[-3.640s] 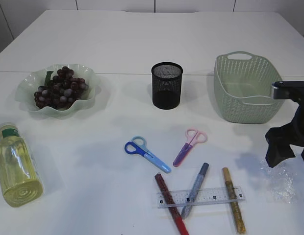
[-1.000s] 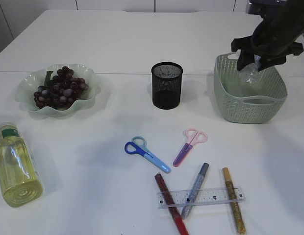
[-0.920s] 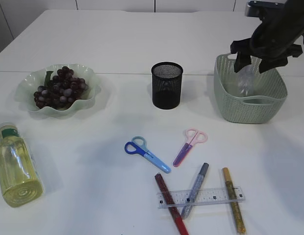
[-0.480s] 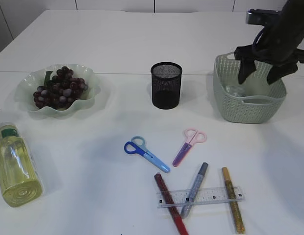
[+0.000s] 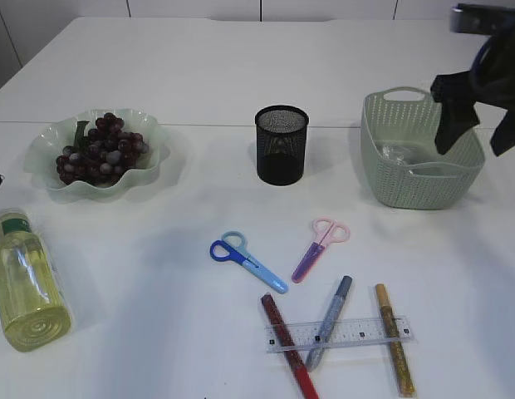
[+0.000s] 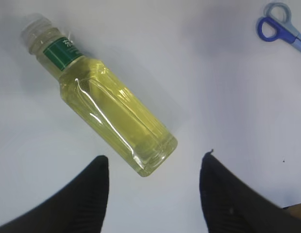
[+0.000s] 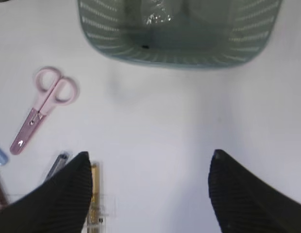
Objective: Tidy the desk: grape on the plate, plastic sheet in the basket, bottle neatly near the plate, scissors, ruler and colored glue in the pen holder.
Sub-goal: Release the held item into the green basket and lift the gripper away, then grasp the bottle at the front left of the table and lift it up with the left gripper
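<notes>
The crumpled plastic sheet [image 5: 399, 154] [image 7: 158, 17] lies inside the green basket [image 5: 419, 187] [image 7: 179, 51]. My right gripper [image 5: 472, 150] [image 7: 150, 154] hangs open and empty above the basket's right side. My left gripper [image 6: 155, 156] is open over the table, just past the base of the lying bottle [image 6: 107, 109] [image 5: 29, 278]. Grapes [image 5: 100, 150] rest on the plate [image 5: 162, 162]. Blue scissors [image 5: 245, 259], pink scissors [image 5: 320, 247] [image 7: 43, 109], the ruler [image 5: 340, 334] and three glue sticks [image 5: 394, 337] lie in front of the black pen holder [image 5: 282, 144].
The ruler lies across the red, silver and gold glue sticks near the table's front edge. The pen holder stands between plate and basket. Bare white table lies between the bottle and the scissors.
My right gripper has opened and let the plastic sheet drop into the basket, then drawn away to the right. The left arm's edge has appeared at the far left.
</notes>
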